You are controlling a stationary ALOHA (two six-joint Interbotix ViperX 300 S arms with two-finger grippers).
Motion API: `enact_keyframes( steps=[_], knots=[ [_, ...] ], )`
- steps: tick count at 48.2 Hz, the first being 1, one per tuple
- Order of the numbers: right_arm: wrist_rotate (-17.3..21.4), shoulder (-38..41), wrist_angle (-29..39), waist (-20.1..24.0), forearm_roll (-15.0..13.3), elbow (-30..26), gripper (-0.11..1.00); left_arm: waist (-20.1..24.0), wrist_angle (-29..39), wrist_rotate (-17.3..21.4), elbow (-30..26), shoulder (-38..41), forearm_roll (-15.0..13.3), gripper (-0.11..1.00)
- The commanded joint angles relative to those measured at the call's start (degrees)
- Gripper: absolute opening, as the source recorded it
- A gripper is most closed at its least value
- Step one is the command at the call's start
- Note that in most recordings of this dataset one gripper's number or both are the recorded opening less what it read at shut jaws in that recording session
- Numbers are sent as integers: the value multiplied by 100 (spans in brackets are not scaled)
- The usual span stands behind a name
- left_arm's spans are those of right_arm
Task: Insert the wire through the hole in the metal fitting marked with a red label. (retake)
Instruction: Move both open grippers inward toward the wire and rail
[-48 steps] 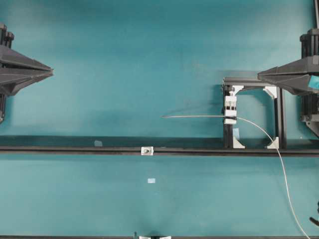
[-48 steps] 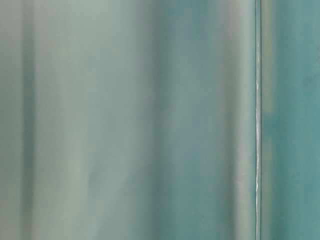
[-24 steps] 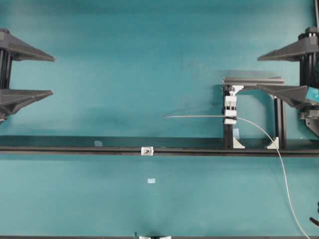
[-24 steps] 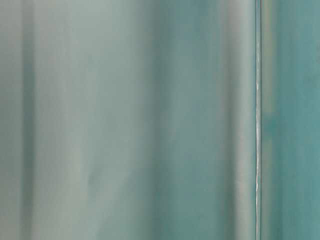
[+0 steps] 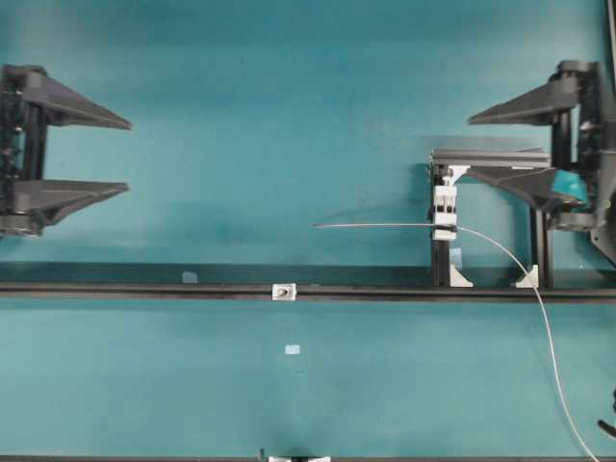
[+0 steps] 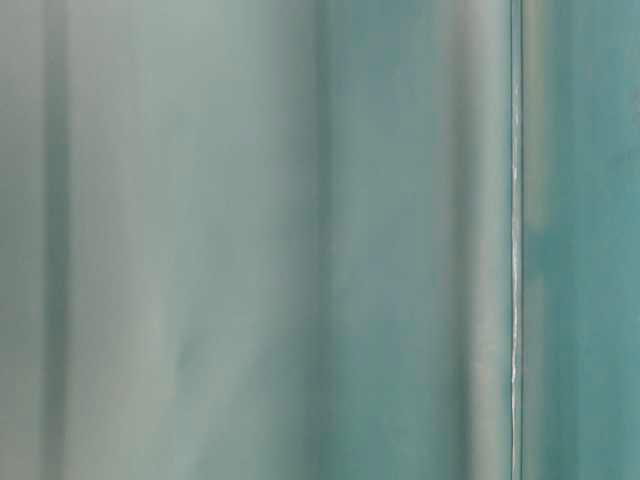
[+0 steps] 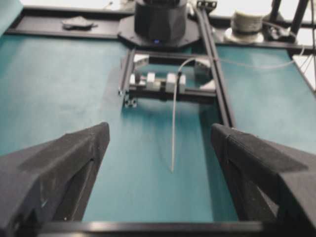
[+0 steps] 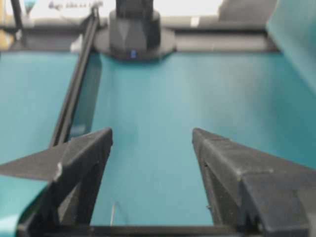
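Seen from overhead, the left gripper and the right gripper stand spread wide and empty at opposite edges of the teal table. The thin pale grey-white wire runs level from the white clamp block with black bands to a free tip at mid-table, its tail curving off the lower right corner. The tiny square silver metal fitting sits on the long black rail, well apart from that tip; its dark central hole is barely a speck, and no red label can be made out.

The table-level view gives only blurred teal and one bright vertical line.

From the left wrist, open black fingers frame the wire, straight and unsupported. It looks light, springy and easily bent, so a grip near the stiff tip would likely steer it best.

The right wrist view shows parted fingers and, at the bottom, a faint sliver too small to identify.
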Motion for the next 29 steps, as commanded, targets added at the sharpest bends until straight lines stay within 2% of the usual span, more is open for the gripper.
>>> enact_keyframes(
  steps=[1, 29],
  knots=[
    [44, 272, -62, -26, 9, -185, 75, -9, -141, 0, -176, 229, -18, 70],
    [97, 1503, -88, 158, 9, -378, 75, -9, -167, -9, -431, 1617, -18, 70]
  ],
)
